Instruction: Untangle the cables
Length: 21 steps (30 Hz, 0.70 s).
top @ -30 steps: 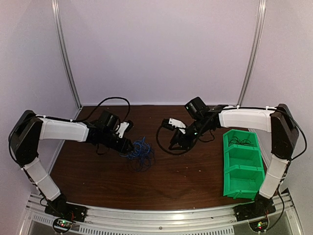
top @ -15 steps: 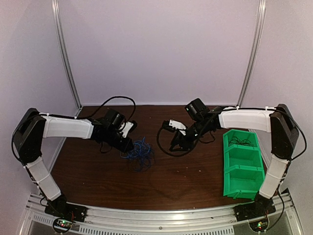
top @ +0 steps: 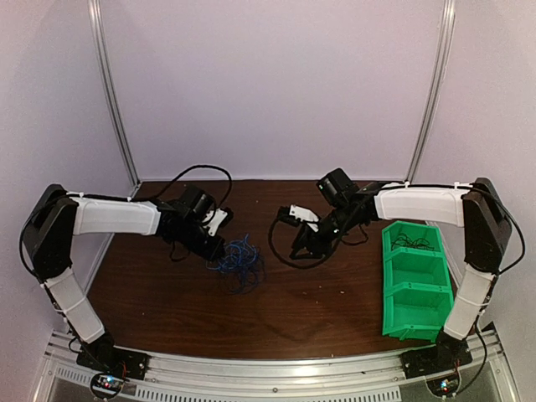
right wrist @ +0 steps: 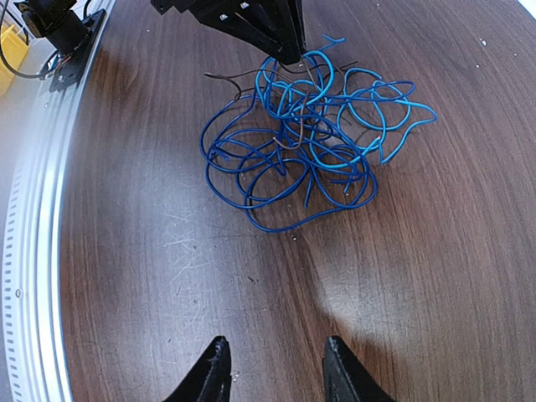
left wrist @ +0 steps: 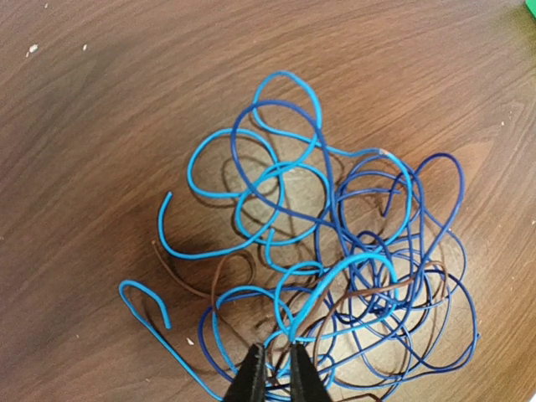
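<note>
The cables [top: 239, 262] lie as a fist-sized tangle of light blue, dark blue and brown wires [left wrist: 335, 251] on the dark wooden table. My left gripper [left wrist: 276, 370] sits at the tangle's left edge [top: 220, 249]. Its jaws are pressed close together, with blue and brown strands pinched between them. The right wrist view shows the same tangle [right wrist: 310, 142] and the left gripper [right wrist: 287, 50] biting its far side. My right gripper [right wrist: 275, 368] stands open over bare wood, a hand's width short of the tangle, with nothing between its fingers [top: 300, 249].
A green three-compartment bin [top: 414, 293] stands at the right, with thin black wires [top: 416, 244] in its far compartment. A thick black arm cable [top: 276, 243] loops on the table by the right gripper. The aluminium rail [right wrist: 38, 218] runs along the near edge.
My left gripper has closed from wide open down onto strands at the tangle's edge, and its arm shifted slightly. The right arm has stayed almost still.
</note>
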### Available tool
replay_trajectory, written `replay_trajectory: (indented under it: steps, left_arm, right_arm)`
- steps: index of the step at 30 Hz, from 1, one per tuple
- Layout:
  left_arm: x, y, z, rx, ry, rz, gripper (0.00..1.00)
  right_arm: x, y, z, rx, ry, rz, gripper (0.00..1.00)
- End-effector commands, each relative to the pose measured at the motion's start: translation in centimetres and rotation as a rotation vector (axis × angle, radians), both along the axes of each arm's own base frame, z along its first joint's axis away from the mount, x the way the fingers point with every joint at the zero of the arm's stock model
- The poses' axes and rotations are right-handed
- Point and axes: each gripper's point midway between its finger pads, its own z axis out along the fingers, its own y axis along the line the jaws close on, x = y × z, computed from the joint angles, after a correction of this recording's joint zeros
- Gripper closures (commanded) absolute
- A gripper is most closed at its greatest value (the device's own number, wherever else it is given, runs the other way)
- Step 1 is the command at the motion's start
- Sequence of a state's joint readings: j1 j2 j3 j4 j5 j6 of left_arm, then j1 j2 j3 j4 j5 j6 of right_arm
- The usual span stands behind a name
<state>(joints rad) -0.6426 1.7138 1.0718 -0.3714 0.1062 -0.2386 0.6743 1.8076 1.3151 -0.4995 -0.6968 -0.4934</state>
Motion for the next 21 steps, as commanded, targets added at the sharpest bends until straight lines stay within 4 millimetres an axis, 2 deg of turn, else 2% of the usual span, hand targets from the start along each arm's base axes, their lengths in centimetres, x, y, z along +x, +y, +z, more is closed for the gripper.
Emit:
replay_trajectory:
  steps: [1, 5, 8, 11, 15, 17, 18, 21]
  left_arm:
    - [0.8, -0.4, 0.6, 0.003, -0.024, 0.005, 0.91]
    - [0.9, -0.8, 1.6, -0.007, -0.049, -0.009, 0.97]
    - [1.1, -1.3, 3.7, -0.038, -0.092, -0.021, 1.00]
    - [1.1, -2.1, 8.0, -0.101, -0.167, -0.030, 1.00]
    - [0.4, -3.4, 15.7, -0.243, -0.283, -0.063, 1.00]
    - [-0.2, -3.5, 19.7, -0.305, -0.346, -0.073, 1.00]
    - [-0.4, -3.4, 21.3, -0.328, -0.369, -0.074, 1.00]
    - [-1.2, -3.3, 25.2, -0.392, -0.428, -0.086, 1.00]
  right_arm:
    - [-0.5, 0.1, -0.6, -0.004, 0.011, 0.018, 0.61]
    - [-0.5, 0.0, -0.8, -0.012, 0.014, 0.015, 0.62]
    - [-0.4, 0.0, -0.7, -0.012, 0.011, 0.014, 0.62]
    - [-0.4, 0.1, -0.8, -0.011, 0.012, 0.014, 0.62]
    - [-0.3, 0.3, -0.1, 0.005, 0.005, 0.015, 0.63]
    - [0.0, 0.6, 1.8, 0.033, -0.024, 0.014, 0.63]
    - [0.2, 0.8, 3.4, 0.062, -0.047, 0.013, 0.62]
    - [0.7, 2.0, 9.4, 0.174, -0.149, 0.021, 0.58]
